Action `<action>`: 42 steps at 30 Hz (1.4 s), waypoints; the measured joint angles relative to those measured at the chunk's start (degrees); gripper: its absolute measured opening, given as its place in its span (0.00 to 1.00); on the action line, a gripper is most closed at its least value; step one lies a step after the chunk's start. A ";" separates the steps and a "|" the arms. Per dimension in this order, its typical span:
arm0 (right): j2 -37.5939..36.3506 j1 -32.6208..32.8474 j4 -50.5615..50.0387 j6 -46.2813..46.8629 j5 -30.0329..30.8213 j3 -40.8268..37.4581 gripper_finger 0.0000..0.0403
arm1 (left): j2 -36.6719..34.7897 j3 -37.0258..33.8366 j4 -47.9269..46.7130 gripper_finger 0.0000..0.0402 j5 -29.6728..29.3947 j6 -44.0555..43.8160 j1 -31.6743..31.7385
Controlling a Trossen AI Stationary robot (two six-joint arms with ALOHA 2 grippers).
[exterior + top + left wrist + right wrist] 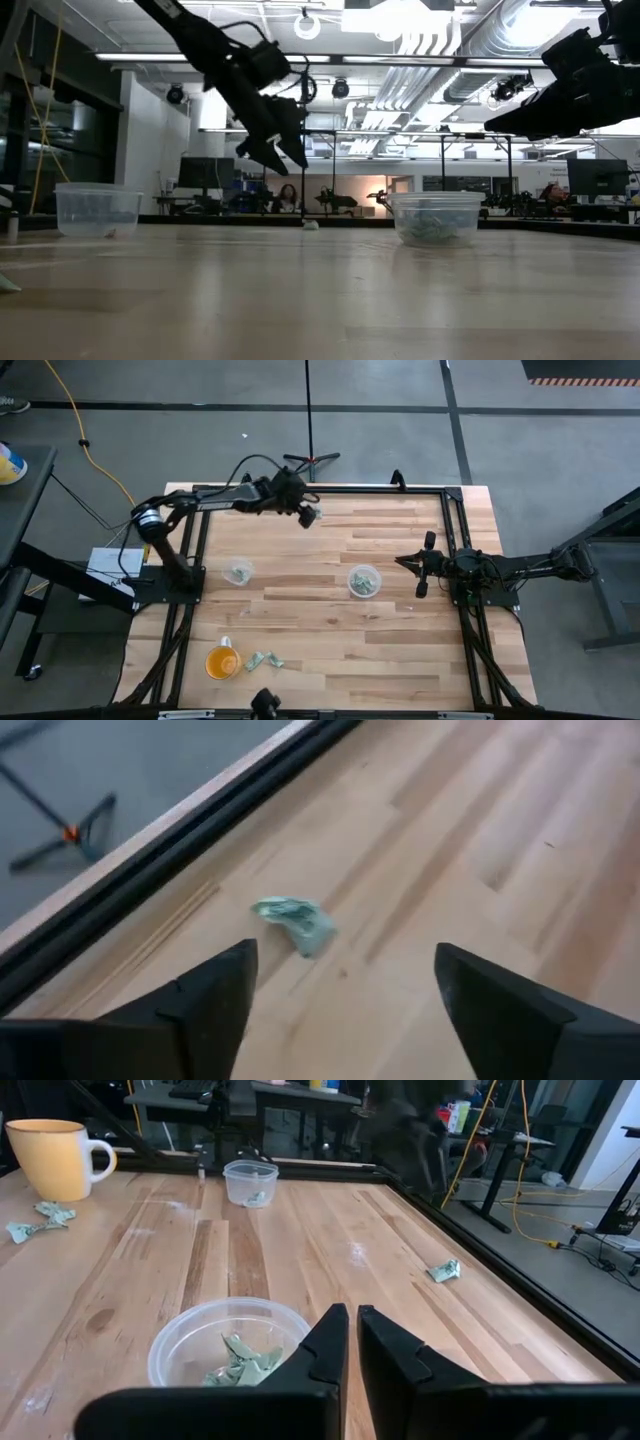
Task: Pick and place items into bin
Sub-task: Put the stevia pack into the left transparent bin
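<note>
My left gripper [345, 960] is open and hangs above the table near its far edge [300, 509], clear of the surface in the low view [285, 160]. One small crumpled green-and-silvery scrap [295, 923] lies on the wood just ahead of and between its fingers [313, 514]. It also shows far off, as a small pale scrap [311, 224]. My right gripper [352, 1315] is shut and hovers at the table's right side [403, 561], beside a clear bin [230, 1345] that holds several scraps. More scraps [263, 660] lie by the orange cup [222, 661].
A second clear bin [238, 572] stands left of the middle with a scrap in it. A black frame rail [180, 840] runs along the far edge close to the left gripper. Bare wood lies between the two bins. A lone scrap [443, 1270] lies near that rail.
</note>
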 joint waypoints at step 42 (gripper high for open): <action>0.00 0.00 -1.70 0.41 -0.13 0.00 0.04 | 24.82 21.49 -10.49 0.79 0.72 -11.63 1.85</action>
